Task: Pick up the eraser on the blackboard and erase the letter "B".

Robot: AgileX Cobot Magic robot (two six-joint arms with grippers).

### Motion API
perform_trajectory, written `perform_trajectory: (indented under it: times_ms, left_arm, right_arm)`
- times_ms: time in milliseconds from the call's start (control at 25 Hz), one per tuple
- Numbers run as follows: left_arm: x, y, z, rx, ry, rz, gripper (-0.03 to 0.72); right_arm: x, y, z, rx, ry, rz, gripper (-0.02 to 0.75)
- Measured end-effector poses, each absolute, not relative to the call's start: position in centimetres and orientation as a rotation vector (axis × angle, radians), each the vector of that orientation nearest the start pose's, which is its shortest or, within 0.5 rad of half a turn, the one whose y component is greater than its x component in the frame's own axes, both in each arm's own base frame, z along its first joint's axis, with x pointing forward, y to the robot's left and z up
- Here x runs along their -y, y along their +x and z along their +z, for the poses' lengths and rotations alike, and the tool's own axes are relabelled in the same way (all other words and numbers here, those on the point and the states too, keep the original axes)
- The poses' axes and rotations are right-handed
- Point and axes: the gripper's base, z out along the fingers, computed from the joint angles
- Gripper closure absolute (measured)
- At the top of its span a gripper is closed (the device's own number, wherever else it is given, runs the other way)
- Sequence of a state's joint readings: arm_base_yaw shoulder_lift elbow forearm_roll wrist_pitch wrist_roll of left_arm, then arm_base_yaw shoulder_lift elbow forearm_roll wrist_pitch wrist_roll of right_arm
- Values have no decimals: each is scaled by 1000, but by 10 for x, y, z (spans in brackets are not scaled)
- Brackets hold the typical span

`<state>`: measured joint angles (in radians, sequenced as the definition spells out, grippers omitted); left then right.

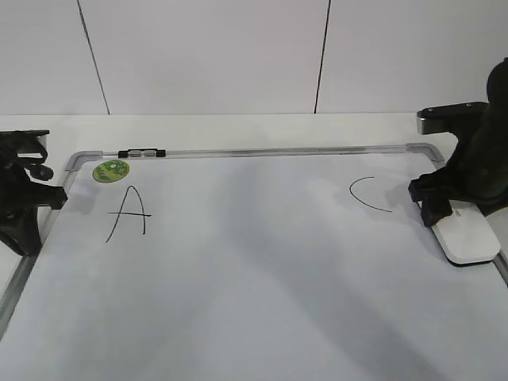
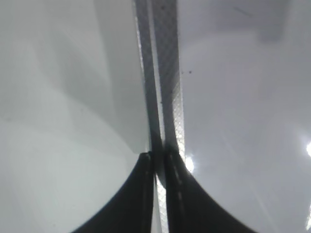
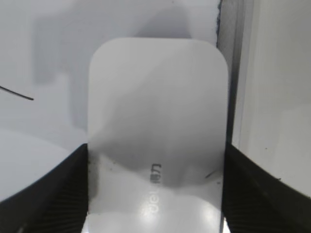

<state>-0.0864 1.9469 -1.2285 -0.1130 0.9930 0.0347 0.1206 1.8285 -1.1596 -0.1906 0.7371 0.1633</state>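
Straddling the eraser, the right gripper has its two dark pads set against the block's long sides, one at 9 o'clock and one at 3 o'clock in the right wrist view; they appear to be touching, though whether they are squeezing cannot be told. The eraser's long axis runs out from the jaws toward 12 o'clock there. In the exterior view it lies at the blackboard's right edge, at about 3 o'clock of the board's middle, seemingly flat on the surface, just past the "C".

The left gripper has its fingers pressed together, sitting over the board's left frame rail, well apart from the eraser.

Between "A" and "C" no "B" is visible; that stretch looks bare, so the erasing seems done. Any further stroke would run from the right arm toward 9 o'clock.

Only the wrist view shows the pads on the eraser; only the exterior view shows the letters whole, the green sticker and both arms.
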Motion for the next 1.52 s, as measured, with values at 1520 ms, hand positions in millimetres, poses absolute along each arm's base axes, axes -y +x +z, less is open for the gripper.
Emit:
perform_trajectory:
  times_ms: [1520]
  left_arm:
    - [39, 348, 151, -3199, 88, -152, 667]
  right_arm:
    - [-31, 366, 222, -2923, -17, -187, 123]
